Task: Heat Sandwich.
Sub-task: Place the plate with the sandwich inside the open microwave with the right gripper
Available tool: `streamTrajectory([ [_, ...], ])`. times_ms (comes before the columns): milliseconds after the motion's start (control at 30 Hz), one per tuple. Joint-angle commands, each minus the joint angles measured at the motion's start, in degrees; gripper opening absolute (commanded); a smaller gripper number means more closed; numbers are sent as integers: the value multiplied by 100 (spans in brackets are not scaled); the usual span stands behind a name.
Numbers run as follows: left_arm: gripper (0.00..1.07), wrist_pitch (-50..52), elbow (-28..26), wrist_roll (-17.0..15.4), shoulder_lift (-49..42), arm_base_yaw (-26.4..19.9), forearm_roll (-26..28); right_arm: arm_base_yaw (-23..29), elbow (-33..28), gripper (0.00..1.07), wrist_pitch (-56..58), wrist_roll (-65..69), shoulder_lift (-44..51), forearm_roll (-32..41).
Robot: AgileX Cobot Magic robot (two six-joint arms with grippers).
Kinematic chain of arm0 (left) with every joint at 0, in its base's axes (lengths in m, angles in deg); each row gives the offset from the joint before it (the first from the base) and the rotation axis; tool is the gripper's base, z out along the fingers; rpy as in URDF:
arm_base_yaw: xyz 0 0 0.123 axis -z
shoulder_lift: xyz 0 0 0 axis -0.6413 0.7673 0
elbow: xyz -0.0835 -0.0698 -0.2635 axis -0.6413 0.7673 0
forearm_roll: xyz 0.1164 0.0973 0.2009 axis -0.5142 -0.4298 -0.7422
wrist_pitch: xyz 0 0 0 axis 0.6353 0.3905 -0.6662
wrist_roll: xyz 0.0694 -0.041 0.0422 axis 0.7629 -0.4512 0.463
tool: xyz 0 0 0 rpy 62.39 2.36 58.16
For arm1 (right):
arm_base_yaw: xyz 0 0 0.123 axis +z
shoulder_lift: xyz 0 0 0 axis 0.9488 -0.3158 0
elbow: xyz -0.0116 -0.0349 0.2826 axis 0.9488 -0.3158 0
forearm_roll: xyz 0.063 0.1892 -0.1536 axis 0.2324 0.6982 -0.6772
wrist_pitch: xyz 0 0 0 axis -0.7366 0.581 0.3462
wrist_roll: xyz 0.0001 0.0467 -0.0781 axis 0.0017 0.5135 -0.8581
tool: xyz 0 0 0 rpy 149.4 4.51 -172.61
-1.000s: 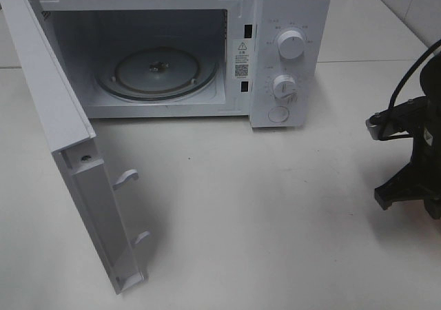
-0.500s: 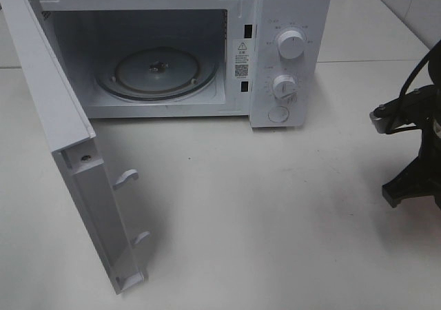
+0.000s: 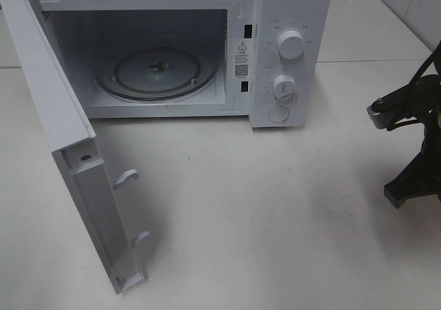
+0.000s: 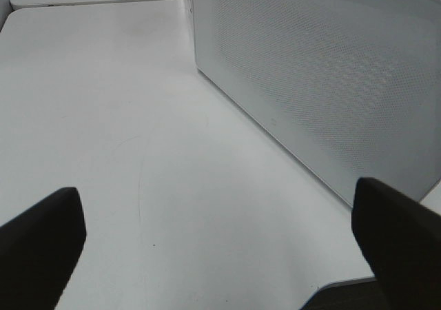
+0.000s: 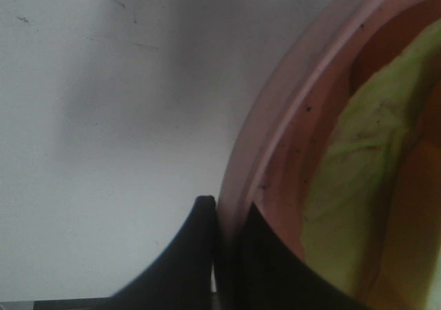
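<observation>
While the microwave (image 3: 289, 48) is standing at the far side of the table (image 3: 275, 220) with its door (image 3: 48, 83) swung wide toward the near left, the glass turntable (image 3: 155, 72) inside is lying bare; the right arm (image 3: 412, 179) is showing only at the right edge of the overhead view, well apart from the oven; in the right wrist view the right gripper (image 5: 222, 210) is pinching the rim of the pink plate (image 5: 279, 117), its jaws closed on that rim, one finger outside and one inside; the sandwich (image 5: 351, 186) is resting on this plate, its pale green filling and orange crust filling the close view, and it is lying outside the overhead frame, presumably beyond its right edge; the left gripper (image 4: 217, 207) is hanging with jaws fully apart and holding nothing, looking along the perforated outer face of the door on the left; the step in hand is judged to be the fetching of the loaded plate; the next move is calling for a level carry leftward and farther in, through the open front, clearing the oven's threshold, so that the plate is being set centred on the turntable without the sandwich sliding.
</observation>
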Motion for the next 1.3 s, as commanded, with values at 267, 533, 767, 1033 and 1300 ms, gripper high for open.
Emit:
streamTrajectory([
  [267,103,86,11,-11,-138,11,34,453,-17,0,464,-63,481,-149],
  [533,103,86,11,-11,-138,11,34,768,-17,0,659,-109,716,-155],
  [767,103,86,11,-11,-138,11,34,1049,-97,1,728,-138,928,-155],
  [1033,103,86,11,-11,-138,11,34,1587,-309,1,848,-218,1238,-132],
  [1300,103,86,11,-11,-138,11,34,2086,-372,2,945,-264,1409,-132],
])
